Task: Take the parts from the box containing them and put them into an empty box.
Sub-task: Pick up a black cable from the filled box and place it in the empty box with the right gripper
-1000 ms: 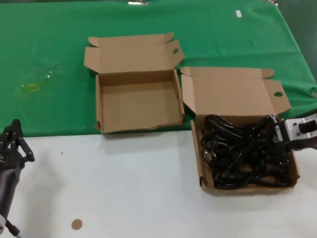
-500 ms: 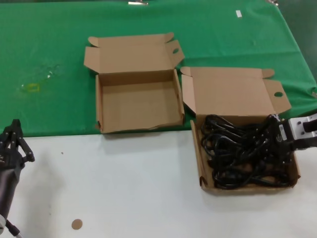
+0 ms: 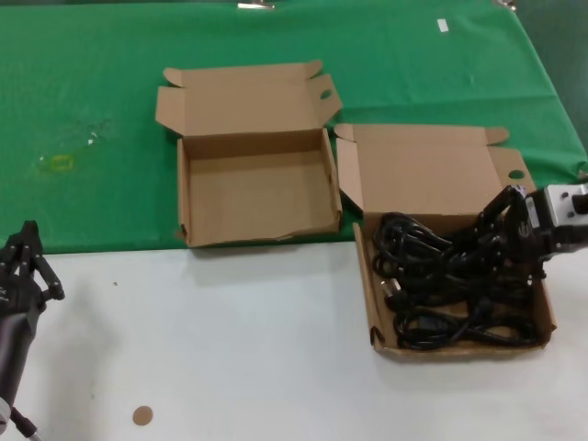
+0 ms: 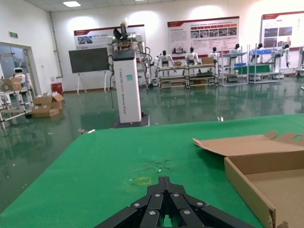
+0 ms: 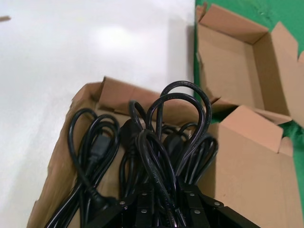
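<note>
The black power cables point(image 3: 441, 285) lie heaped in the shallow cardboard box point(image 3: 371, 308) at the right, its plain lid point(image 3: 427, 170) standing open behind. My right gripper point(image 3: 501, 228) is over that box's far right side, shut on a bundle of cable loops point(image 5: 171, 137) and holding it slightly above the heap; the right wrist view shows its jaws point(image 5: 166, 199) closed round the strands. The deeper-walled box point(image 3: 257, 197) is empty, to the left on the green cloth, also in the right wrist view point(image 5: 228, 66). My left gripper point(image 3: 23, 253) is parked shut at the near left point(image 4: 164, 183).
Green cloth point(image 3: 92, 92) covers the far half of the table, white surface point(image 3: 230, 349) the near half. A small brown disc point(image 3: 141, 415) lies near the front edge. A yellowish mark point(image 3: 57, 163) is on the cloth at the left.
My right gripper has risen over the box's right side, pulling a cable bundle up with it. The left arm has not moved.
</note>
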Controlling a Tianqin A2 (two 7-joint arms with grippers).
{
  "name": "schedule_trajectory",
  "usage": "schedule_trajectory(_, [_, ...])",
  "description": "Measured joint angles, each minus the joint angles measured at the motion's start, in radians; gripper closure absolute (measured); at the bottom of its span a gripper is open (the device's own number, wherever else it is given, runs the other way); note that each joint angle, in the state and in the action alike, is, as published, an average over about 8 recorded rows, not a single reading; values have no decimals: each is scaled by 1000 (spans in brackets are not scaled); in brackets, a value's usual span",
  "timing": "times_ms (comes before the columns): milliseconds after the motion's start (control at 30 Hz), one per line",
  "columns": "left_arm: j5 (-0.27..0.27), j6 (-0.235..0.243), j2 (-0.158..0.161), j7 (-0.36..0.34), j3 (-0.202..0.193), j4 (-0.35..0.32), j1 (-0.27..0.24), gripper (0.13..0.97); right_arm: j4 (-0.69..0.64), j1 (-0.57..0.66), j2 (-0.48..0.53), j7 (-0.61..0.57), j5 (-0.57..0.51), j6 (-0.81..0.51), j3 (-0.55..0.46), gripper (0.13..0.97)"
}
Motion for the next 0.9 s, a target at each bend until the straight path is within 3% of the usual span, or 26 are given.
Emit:
schedule_trajectory(400, [0, 0, 0, 0, 0, 0, 0, 953, -23, 99, -66, 49, -11, -33, -18, 864])
schedule_trajectory(900, [0, 0, 0, 0, 0, 0, 0, 953, -165, 243, -274, 50, -90, 26, -95, 865])
